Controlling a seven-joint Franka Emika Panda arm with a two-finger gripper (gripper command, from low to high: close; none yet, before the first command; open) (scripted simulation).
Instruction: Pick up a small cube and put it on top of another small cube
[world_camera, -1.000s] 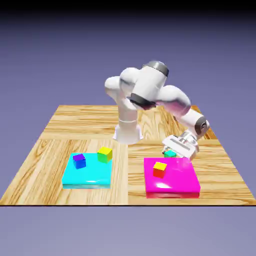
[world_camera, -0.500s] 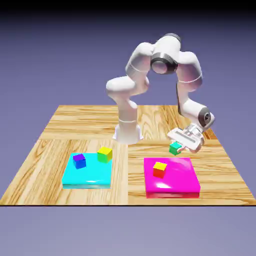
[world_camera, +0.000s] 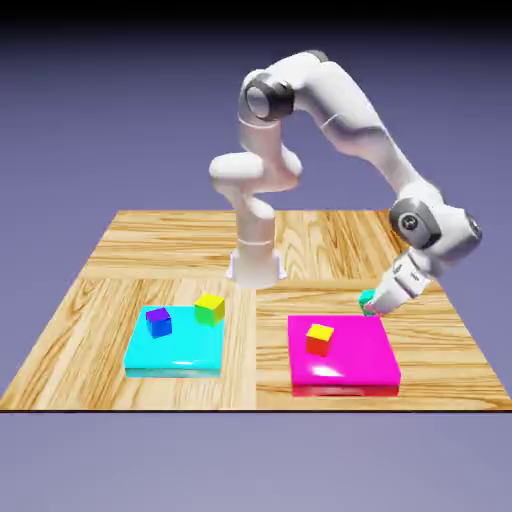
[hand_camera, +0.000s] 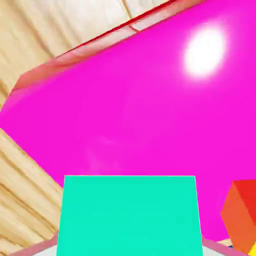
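Holding the teal-green cube (hand_camera: 129, 217) clamped between the fingertips of our gripper (world_camera: 370, 307), we have it beside the magenta block's (world_camera: 342, 360) far edge, near the yellow-topped red cube (world_camera: 319, 340).

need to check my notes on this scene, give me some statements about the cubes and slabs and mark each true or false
The pincer is shut on the teal-green cube. True.
The blue cube sits on the magenta slab. False: it sits on the cyan slab.
The yellow-topped red cube is on the magenta slab. True.
The teal-green cube is stacked on the yellow-green cube. False: it is held by the pincer.
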